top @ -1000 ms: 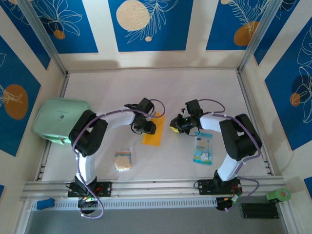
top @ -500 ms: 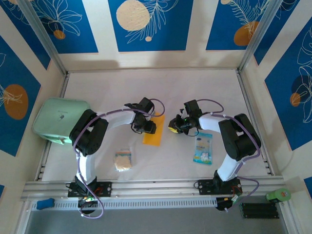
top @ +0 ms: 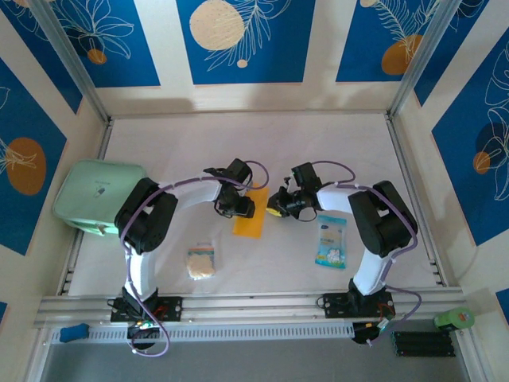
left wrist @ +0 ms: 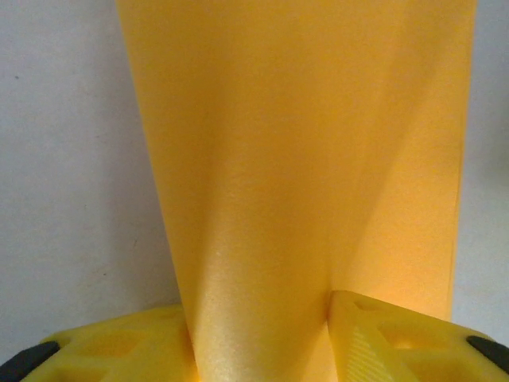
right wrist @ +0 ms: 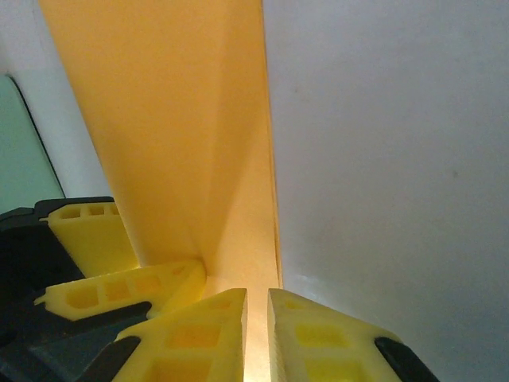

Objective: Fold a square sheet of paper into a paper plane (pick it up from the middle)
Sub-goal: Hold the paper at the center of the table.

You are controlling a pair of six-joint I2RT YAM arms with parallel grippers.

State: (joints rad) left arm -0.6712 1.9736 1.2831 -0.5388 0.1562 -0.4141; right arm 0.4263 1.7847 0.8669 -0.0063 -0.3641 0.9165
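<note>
The square sheet of paper (top: 250, 222) is an orange-yellow folded strip lying on the white table between the two arms. My left gripper (top: 241, 205) sits on the sheet's far left part. In the left wrist view its yellow fingers (left wrist: 398, 338) stand on either side of a raised ridge of the paper (left wrist: 302, 159), with the left gripper (left wrist: 258, 322) about half open. My right gripper (top: 274, 209) is at the sheet's right edge. In the right wrist view the right gripper (right wrist: 257, 306) is shut to a thin slit, low over the edge of the paper (right wrist: 175, 119).
A light-blue and white packet (top: 331, 242) lies right of the paper. A small beige spongy square (top: 202, 261) sits near the front left. A mint-green box (top: 97, 196) stands at the left wall, also seen as a green surface (right wrist: 20, 151) past the left fingers (right wrist: 95, 239).
My right gripper has moved left across the table up to the paper's right edge. The left gripper and the paper have stayed put.
</note>
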